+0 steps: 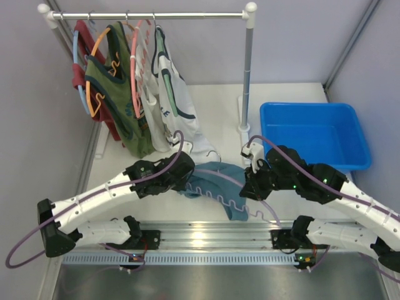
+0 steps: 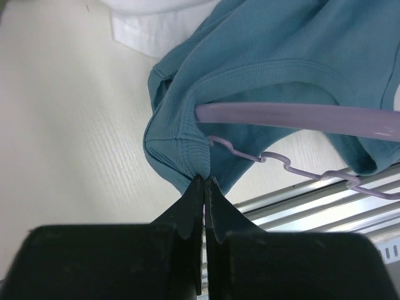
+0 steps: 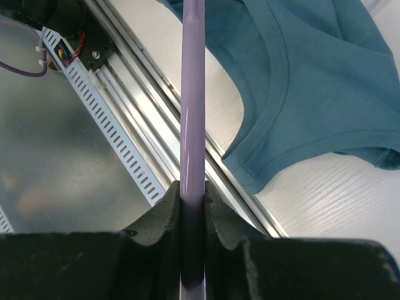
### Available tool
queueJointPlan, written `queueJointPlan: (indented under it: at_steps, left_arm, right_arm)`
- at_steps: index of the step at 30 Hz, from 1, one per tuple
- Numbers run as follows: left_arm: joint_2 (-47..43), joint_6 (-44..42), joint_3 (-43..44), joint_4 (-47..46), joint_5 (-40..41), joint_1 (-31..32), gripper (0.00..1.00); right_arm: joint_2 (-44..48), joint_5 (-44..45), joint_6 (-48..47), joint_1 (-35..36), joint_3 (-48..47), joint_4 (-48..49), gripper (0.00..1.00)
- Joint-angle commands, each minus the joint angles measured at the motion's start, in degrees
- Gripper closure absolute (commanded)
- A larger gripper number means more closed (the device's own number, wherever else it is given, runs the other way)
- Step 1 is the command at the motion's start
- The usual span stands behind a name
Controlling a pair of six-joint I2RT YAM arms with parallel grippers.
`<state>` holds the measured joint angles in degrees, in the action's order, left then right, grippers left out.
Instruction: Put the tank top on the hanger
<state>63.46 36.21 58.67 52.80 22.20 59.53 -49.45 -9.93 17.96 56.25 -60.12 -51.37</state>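
Note:
The teal tank top [image 1: 215, 178] hangs between my two grippers above the table's near edge. My left gripper [image 1: 182, 173] is shut on its shoulder strap, seen in the left wrist view [image 2: 204, 180] pinching the teal fabric [image 2: 262, 62]. The lavender hanger [image 1: 228, 201] runs through the top; its arm [image 2: 294, 117] passes into an armhole. My right gripper [image 1: 253, 184] is shut on the hanger's bar [image 3: 192, 94], fingers closed around it [image 3: 192, 190]. The top's armhole and hem [image 3: 294, 81] hang right of the bar.
A rail [image 1: 150, 15] at the back left holds an olive patterned top [image 1: 115, 87], a white top [image 1: 169, 87] and pink and orange hangers. A blue bin [image 1: 312, 134] stands at the right. The rail's post [image 1: 247, 75] stands mid-table.

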Motion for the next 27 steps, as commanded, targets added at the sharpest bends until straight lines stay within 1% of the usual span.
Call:
queueJointPlan:
  at_steps: [1,4,9,12,15,19,22,27]
  left_arm:
    - [-1.59,-1.93,5.92,4.24,2.67,0.24,1.00]
    - [-1.24,-2.80,8.47,6.44,3.38,0.33,1.00]
    - [-0.71,-6.67,11.98,7.58,-1.53,0.50,1.00]
    - [0.25,-9.75,13.83,8.72,-4.60,1.38,1.00]
    - [2.01,-11.94,15.15,11.70,-4.97,2.34,1.00]
    - [3.51,-11.60,15.07,14.00,-0.50,5.42,1.00]
    - [3.69,-10.98,14.89,13.83,0.04,6.30,1.00]
    - [3.77,-9.93,15.76,13.47,2.32,7.36,1.00]
  right_arm:
    - [1.37,-1.05,-2.57,0.97,-0.71,7.07,1.00]
    - [2.16,-1.85,-2.40,1.93,1.23,8.39,1.00]
    - [3.66,-0.35,-2.22,2.99,2.37,11.91,1.00]
    - [4.53,2.98,-3.01,4.04,2.46,13.58,1.00]
    - [4.80,4.57,-4.50,4.22,1.41,12.71,1.00]
    - [4.28,5.98,-6.09,4.31,-0.96,9.46,1.00]
    - [4.19,6.24,-6.88,4.31,-2.02,7.96,1.00]
    - [5.06,5.55,-6.71,4.31,-1.41,9.00,1.00]
